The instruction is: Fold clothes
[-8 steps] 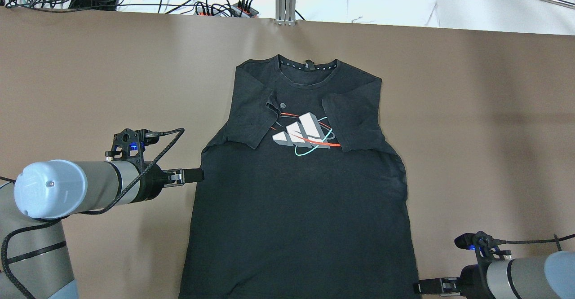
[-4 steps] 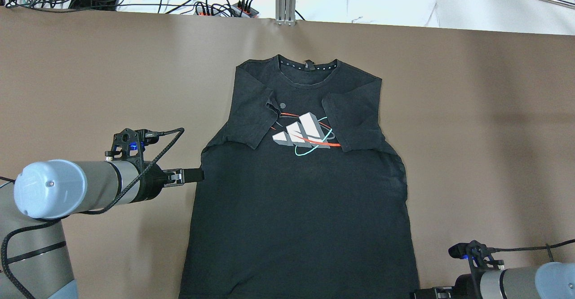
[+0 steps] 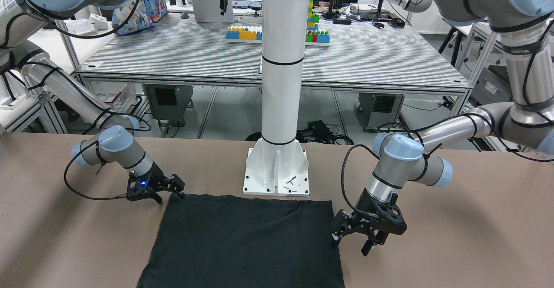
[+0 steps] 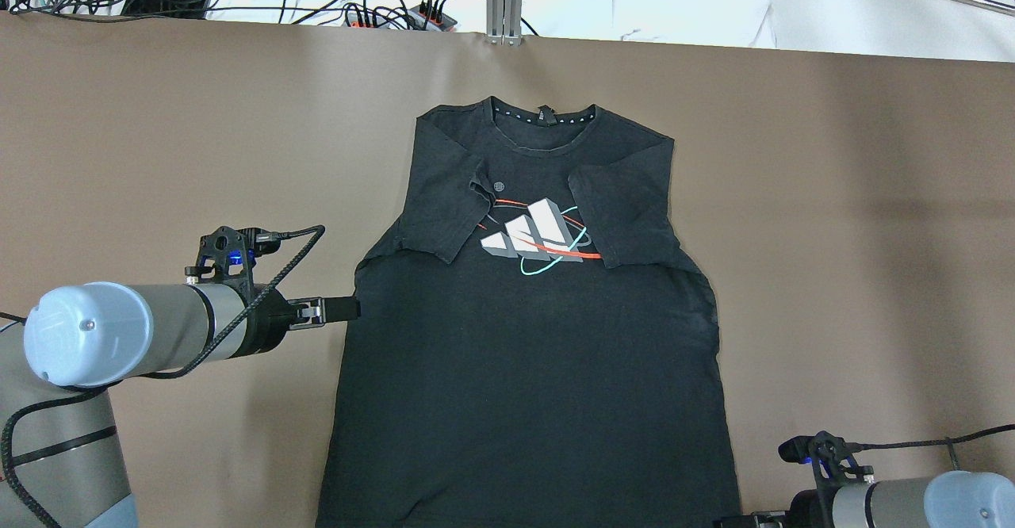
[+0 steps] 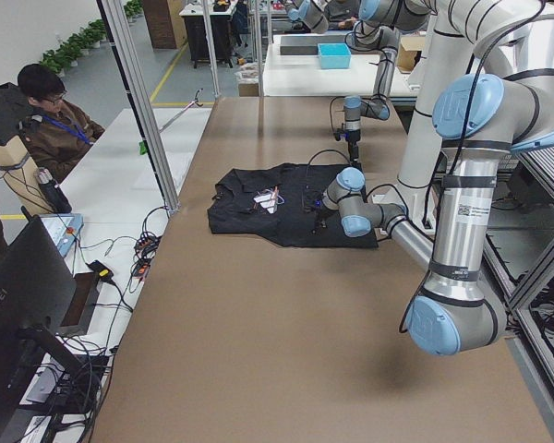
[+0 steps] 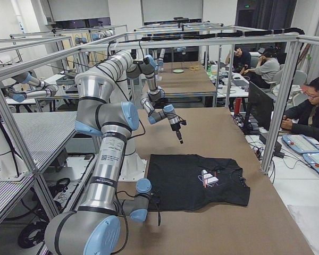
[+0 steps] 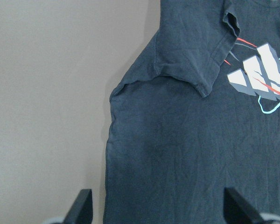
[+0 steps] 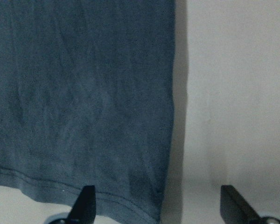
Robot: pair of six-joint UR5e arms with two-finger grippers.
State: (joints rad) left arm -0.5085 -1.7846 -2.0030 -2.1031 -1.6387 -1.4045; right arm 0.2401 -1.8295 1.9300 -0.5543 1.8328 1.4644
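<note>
Brown table (image 4: 158, 155) at frame centre held your black shirt (image 4: 523, 369), sleeves (image 4: 444, 203) folded in, body folds remaining; left gripper (image 4: 341, 308) and right gripper (image 3: 168, 193) gaped empty.

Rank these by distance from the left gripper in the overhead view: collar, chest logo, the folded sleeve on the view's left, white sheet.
From the left gripper:
1. folded sleeve, view's left, just ahead of the gripper
2. chest logo, centre
3. collar, top centre
4. white sheet, upper right corner
</note>
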